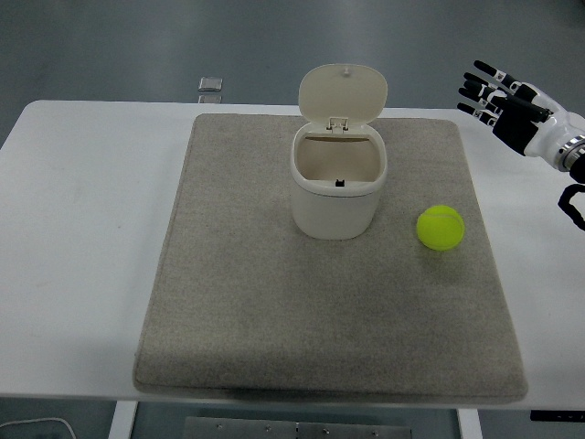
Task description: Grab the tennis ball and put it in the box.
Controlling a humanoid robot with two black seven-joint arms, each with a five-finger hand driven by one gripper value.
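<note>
A yellow-green tennis ball (441,228) lies on the grey mat (256,302), to the right of a cream box (337,184) that stands upright with its hinged lid (343,93) tipped open at the back. My right hand (498,101) hovers at the far right, above the table's back right corner, well behind and to the right of the ball. Its fingers are spread and hold nothing. The left arm does not show.
The white table (82,229) extends bare on both sides of the mat. A small grey square object (210,86) lies at the table's far edge, behind the mat's left corner.
</note>
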